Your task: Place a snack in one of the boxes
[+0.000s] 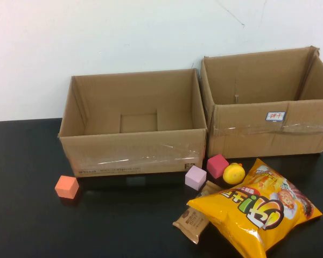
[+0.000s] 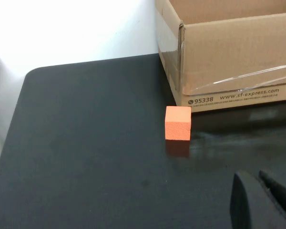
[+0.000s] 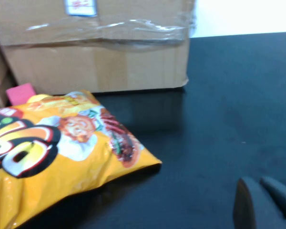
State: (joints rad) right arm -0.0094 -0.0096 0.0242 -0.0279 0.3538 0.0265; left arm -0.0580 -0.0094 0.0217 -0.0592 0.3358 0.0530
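Two open brown cardboard boxes stand side by side at the back of the black table: the left box (image 1: 132, 153) and the right box (image 1: 269, 129), which carries a small white label (image 1: 275, 116). A yellow chip bag (image 1: 258, 209) lies flat in front of the right box, with a small brown snack packet (image 1: 192, 221) at its left edge. Neither arm shows in the high view. In the left wrist view my left gripper (image 2: 250, 175) is shut and empty, held well above bare table near the left box (image 2: 238, 62). My right gripper (image 3: 253, 181) is shut and empty, to the side of the chip bag (image 3: 52, 152) and before the right box (image 3: 95, 52).
An orange cube (image 1: 67, 186) (image 2: 178, 123) sits by the left box's front corner. A lilac cube (image 1: 195, 177), a pink cube (image 1: 217, 165) and a yellow round toy (image 1: 234, 173) cluster between the boxes and the chip bag. A white wall stands behind.
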